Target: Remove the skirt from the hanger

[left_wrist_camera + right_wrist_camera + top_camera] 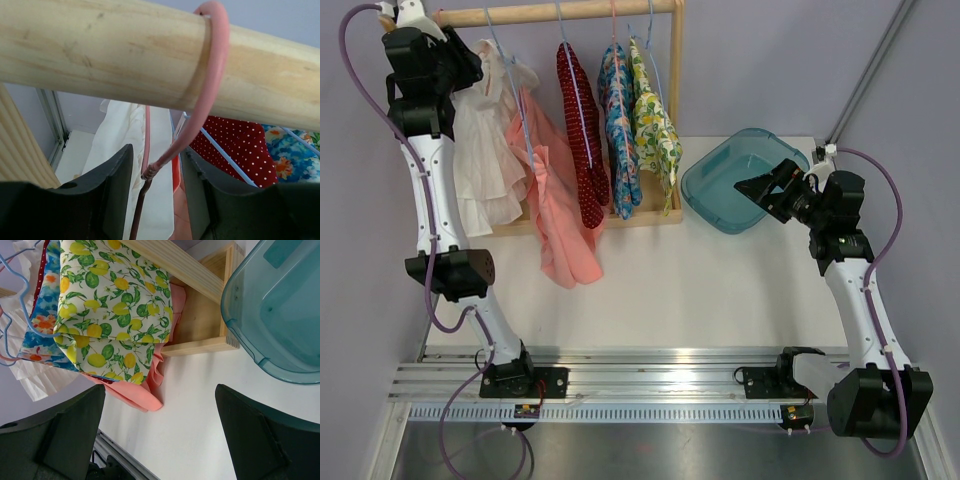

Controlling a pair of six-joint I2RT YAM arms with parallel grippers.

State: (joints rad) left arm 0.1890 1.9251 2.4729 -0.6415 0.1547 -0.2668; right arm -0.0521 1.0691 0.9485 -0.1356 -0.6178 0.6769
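The left gripper (157, 160) was raised to the rail (100, 55), its fingers (117, 185) standing either side of the neck of the pink hanger (216, 75), just under the hook; the jaws were part-way apart with a gap to the wire on each side, so nothing was clenched; that spot was likely chosen because the hook must be lifted off the rail; the skirt (485, 170), by my reading the white one at the left end, hung from the rail beside the coral skirt (560, 220), though which cloth the pink wire carried could not be told for sure; the right gripper (160, 390) hung wide and empty over the table (720, 290) near the bin (280, 305), probably waiting to take the cloth.
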